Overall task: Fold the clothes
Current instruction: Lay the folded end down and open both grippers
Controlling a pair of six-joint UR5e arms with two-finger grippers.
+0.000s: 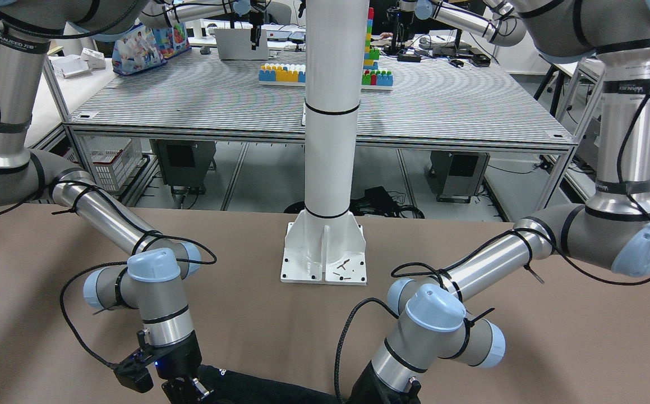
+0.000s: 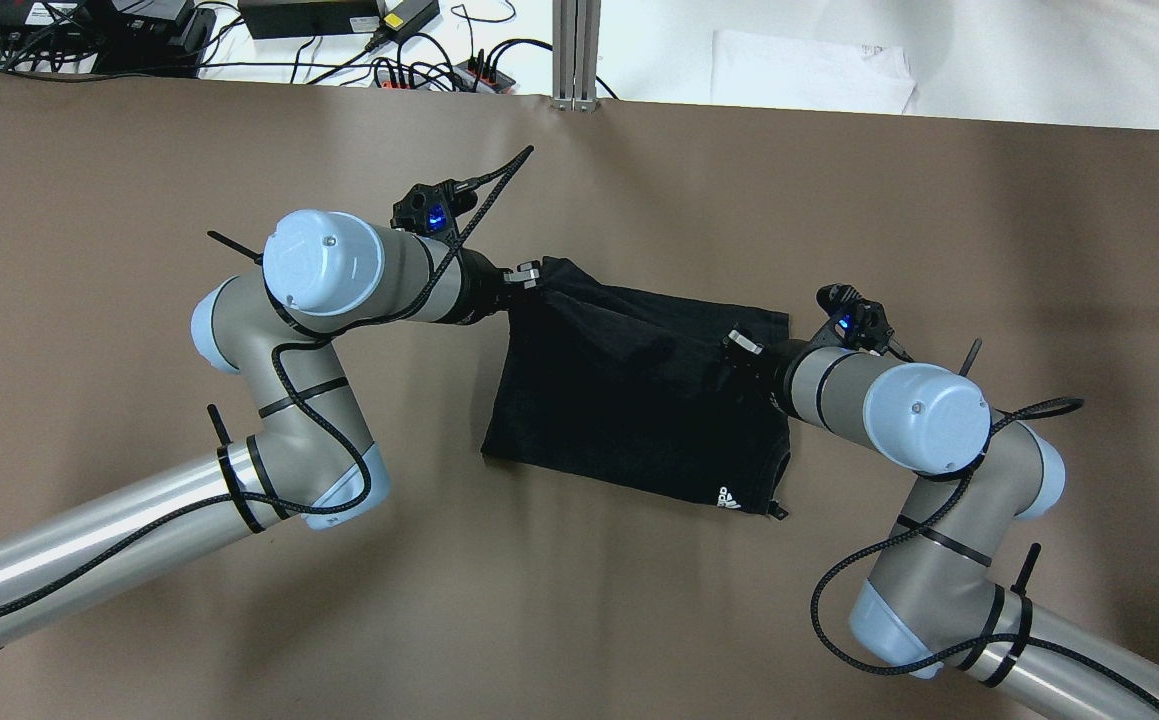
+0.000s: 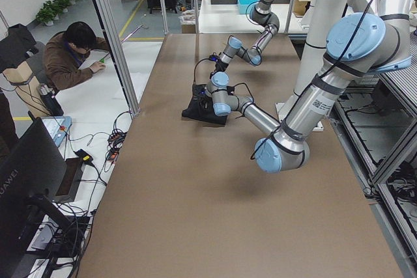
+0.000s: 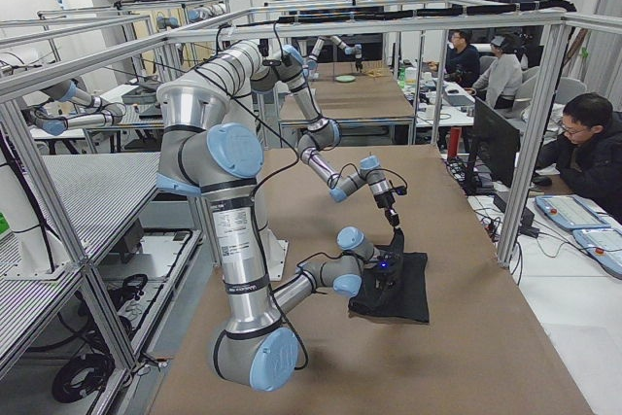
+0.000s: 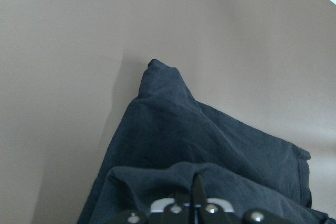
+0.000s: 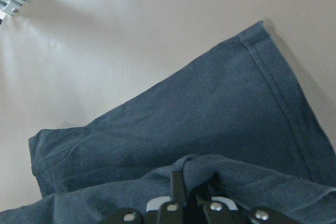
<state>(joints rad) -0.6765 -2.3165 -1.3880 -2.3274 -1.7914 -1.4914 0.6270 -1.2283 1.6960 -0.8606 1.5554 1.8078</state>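
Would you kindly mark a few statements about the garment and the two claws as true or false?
1. The left claw and the right claw each pinch the garment. True.
2. The garment hangs wholly clear of the table. False: most of it lies flat on the table.
3. A small white logo shows near the garment's corner on the right arm's side. True.
4. The garment touches the white pillar base. False: bare table separates them.
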